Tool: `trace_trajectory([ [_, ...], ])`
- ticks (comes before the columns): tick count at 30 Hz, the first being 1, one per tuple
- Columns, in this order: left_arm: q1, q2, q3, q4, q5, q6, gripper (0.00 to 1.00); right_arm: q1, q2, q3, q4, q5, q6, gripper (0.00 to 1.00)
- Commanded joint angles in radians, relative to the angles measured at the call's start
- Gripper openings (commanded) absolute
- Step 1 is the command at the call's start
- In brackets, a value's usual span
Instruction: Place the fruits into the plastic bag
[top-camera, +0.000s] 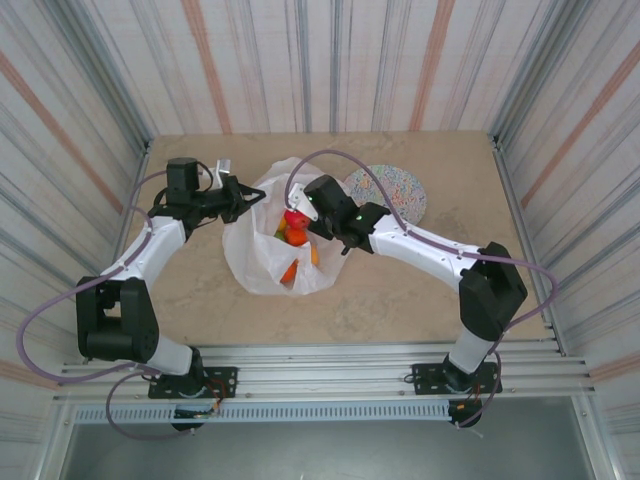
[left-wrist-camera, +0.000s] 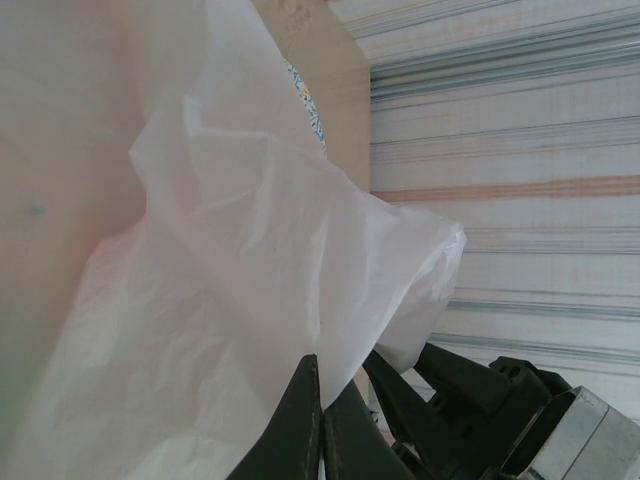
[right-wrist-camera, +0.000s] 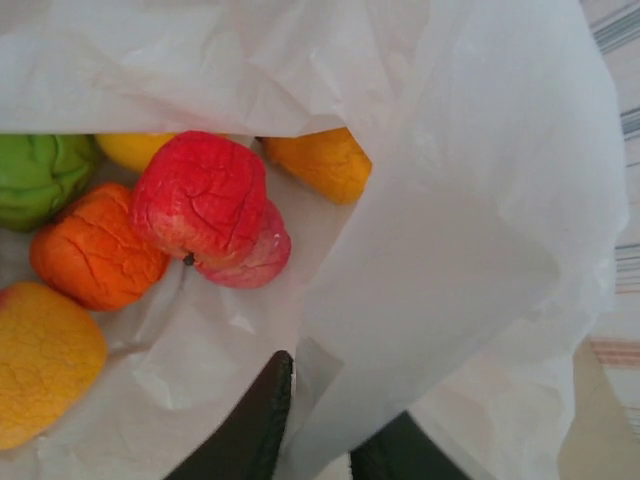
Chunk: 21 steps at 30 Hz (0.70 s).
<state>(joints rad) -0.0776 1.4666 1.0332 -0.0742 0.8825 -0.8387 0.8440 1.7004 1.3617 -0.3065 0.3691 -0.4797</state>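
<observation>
We see the left gripper pinched shut on the plastic bag rim. The right gripper straddles its film near the fruits inside; whether it is clamped, we cannot tell.

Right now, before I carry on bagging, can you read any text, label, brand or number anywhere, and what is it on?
No readable text in these views.
The plastic bag is plain white, with no print showing in either wrist view.
The fruits show no stickers or labels.
The plate has only coloured speckles, no letters or numbers.
</observation>
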Motion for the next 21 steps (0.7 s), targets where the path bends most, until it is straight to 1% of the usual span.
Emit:
trace_trajectory([
  [1,0.001,0.008,-0.008,-0.005,0.018,0.012,0.00,-0.008,-0.039,0.001,0.013,-0.006,0.014,0.11],
  [4,0.002,0.008,-0.008,-0.007,0.015,0.013,0.00,-0.028,-0.068,-0.014,0.018,-0.056,0.055,0.00],
  [7,0.001,0.011,-0.006,-0.010,0.010,0.018,0.00,-0.061,-0.107,-0.031,0.032,-0.151,0.130,0.00],
  [10,0.001,0.014,-0.002,-0.023,0.001,0.028,0.00,-0.098,-0.144,-0.054,0.063,-0.288,0.238,0.00],
  [12,0.002,0.015,0.005,-0.037,-0.003,0.038,0.07,-0.117,-0.158,-0.070,0.091,-0.368,0.315,0.00],
  [17,0.001,0.010,0.044,-0.127,-0.039,0.107,0.39,-0.159,-0.164,-0.082,0.130,-0.484,0.469,0.00],
  [20,0.004,-0.019,0.068,-0.185,-0.083,0.153,0.54,-0.190,-0.162,-0.083,0.155,-0.551,0.560,0.00],
  [21,0.003,-0.034,0.076,-0.201,-0.103,0.169,0.57,-0.195,-0.159,-0.082,0.161,-0.561,0.582,0.00],
])
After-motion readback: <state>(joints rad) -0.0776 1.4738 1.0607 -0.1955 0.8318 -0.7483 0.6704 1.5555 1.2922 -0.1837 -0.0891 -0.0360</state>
